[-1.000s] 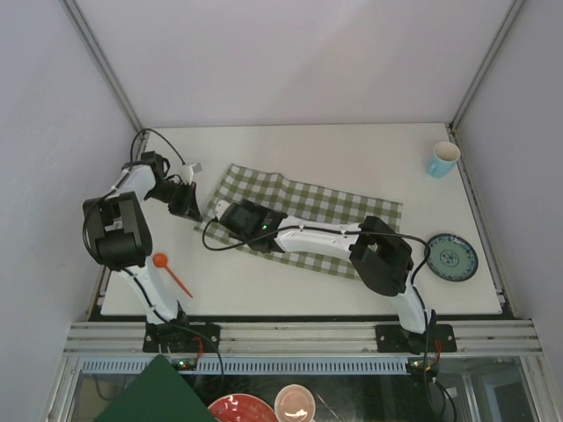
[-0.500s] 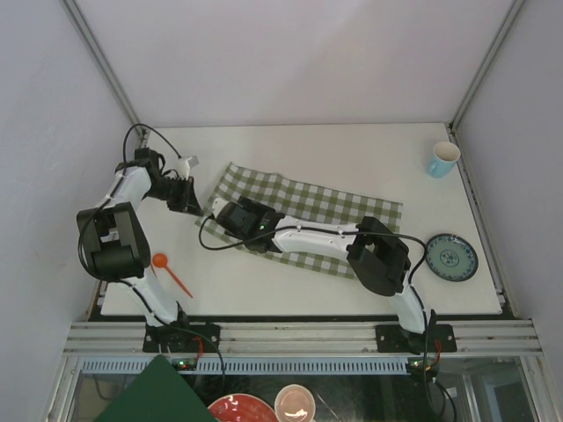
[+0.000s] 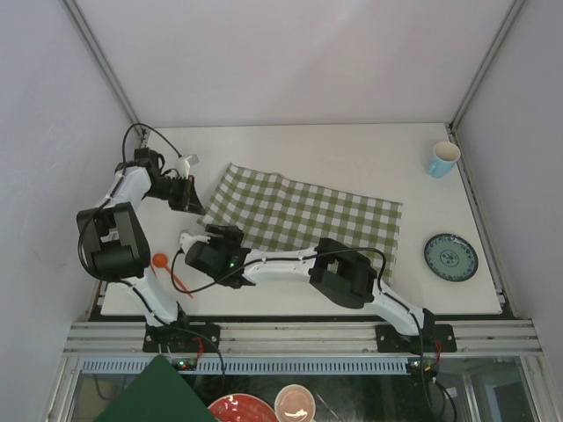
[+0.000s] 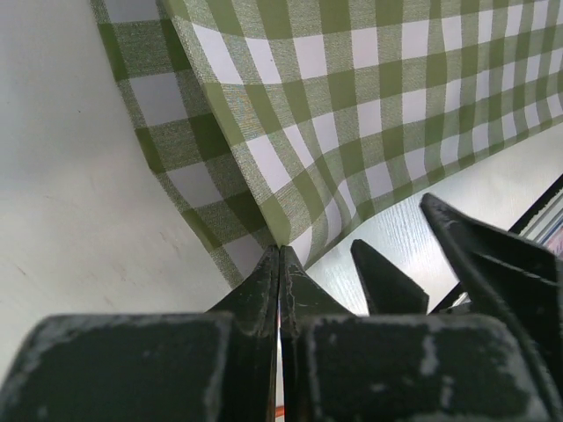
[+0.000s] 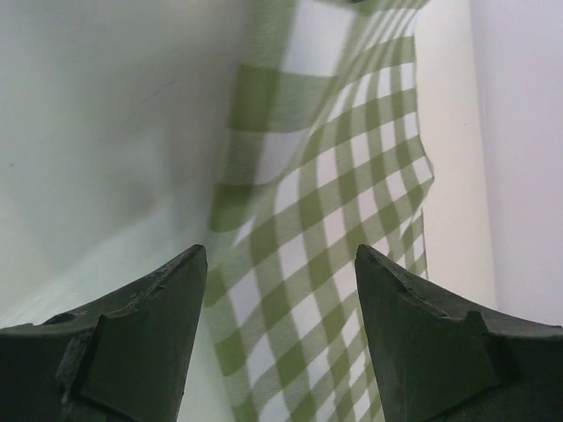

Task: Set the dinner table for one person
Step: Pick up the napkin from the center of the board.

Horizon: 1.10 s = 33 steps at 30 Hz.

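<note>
Though the off-white tabletop point(image 3: 334, 149) fills most of the overhead view, its containers sit at the edges. Below the near rail, off the tabletop, are a red bowl point(image 3: 236, 410) and, just to its right, a pink bowl point(image 3: 295, 403). Both are cut by the frame, and their contents are too small to tell. At the far right corner a light-blue cup point(image 3: 443, 159) stands upright, its inside showing white. Nearer along the right edge lies a teal plate point(image 3: 450, 257), patterned face up, well apart from the cup.

A green-and-white checked cloth point(image 3: 303, 215) is spread at a slant across the middle, its right edge near the plate but not touching it.

On the left, the left arm point(image 3: 132, 185) bends in to the cloth's near left corner. Its jaws are pressed tight together on that corner. The wrist view shows a fold of the cloth running into the closed fingers point(image 4: 264, 281), with the fabric raised off the tabletop there.

An orange spoon point(image 3: 167, 268) lies near the left edge, close beside the left arm.

The right arm point(image 3: 273, 259) lies stretched leftward along the front of the tabletop, ending just beside the cloth's near left corner. Its jaws stand wide. In its wrist view the cloth's edge and bare tabletop show in the gap between them; whether the tips touch either cannot be told.
</note>
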Tool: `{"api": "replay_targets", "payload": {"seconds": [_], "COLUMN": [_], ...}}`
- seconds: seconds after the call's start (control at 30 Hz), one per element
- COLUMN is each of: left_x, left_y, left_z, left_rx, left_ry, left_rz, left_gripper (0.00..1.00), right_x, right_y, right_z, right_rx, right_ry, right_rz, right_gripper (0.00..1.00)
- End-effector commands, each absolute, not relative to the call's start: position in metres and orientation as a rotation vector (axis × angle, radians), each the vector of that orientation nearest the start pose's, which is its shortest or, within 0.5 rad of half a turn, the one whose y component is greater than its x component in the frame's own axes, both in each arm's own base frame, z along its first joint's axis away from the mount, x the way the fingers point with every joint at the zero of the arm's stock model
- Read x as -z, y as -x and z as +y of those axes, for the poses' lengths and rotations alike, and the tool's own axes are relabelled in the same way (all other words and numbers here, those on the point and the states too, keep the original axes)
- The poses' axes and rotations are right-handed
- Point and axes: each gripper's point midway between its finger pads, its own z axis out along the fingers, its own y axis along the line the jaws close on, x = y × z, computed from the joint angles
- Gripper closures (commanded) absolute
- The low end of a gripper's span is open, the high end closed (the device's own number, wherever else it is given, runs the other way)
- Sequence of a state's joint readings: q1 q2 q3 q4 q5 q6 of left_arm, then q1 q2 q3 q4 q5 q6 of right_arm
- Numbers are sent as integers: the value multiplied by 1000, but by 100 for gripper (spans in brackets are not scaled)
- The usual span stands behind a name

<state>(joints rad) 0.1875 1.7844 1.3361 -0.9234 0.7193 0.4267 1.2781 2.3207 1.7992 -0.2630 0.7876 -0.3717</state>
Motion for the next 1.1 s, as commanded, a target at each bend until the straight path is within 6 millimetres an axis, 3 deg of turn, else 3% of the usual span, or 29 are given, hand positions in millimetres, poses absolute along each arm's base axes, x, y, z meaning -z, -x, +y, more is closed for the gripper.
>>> {"api": "replay_targets", "payload": {"seconds": [0.0, 0.2, 0.5, 0.67, 0.7, 0.87, 0.93, 1.07], "left_x": [-128, -136, -137, -138, -139, -141, -140, -141], "left_y": [-361, -367, -362, -363, -363, -360, -359, -358], "left_z": [-39, -38, -40, -41, -41, -41, -41, -40], "left_rx": [836, 827, 842, 849, 851, 866, 866, 882], "left_ry": [-430, -430, -430, -431, -431, -431, -436, -434], "left_rz": [2485, 2469, 2464, 2456, 2456, 2446, 2447, 2439], "left_gripper": [100, 100, 100, 100, 100, 100, 100, 100], "right_x": [-93, -96, -83, -77, -75, -73, -74, -80], "right_y": [-288, -284, -290, -294, -295, -297, -299, -301], "right_z": [497, 501, 505, 508, 508, 504, 502, 503], "right_rx": [380, 366, 445, 471, 478, 510, 512, 526], "right_ry": [1191, 1170, 1189, 1187, 1189, 1196, 1193, 1184], "right_rz": [1663, 1652, 1597, 1578, 1579, 1569, 1568, 1564], "right_gripper": [32, 33, 36, 74, 78, 87, 100, 100]}}
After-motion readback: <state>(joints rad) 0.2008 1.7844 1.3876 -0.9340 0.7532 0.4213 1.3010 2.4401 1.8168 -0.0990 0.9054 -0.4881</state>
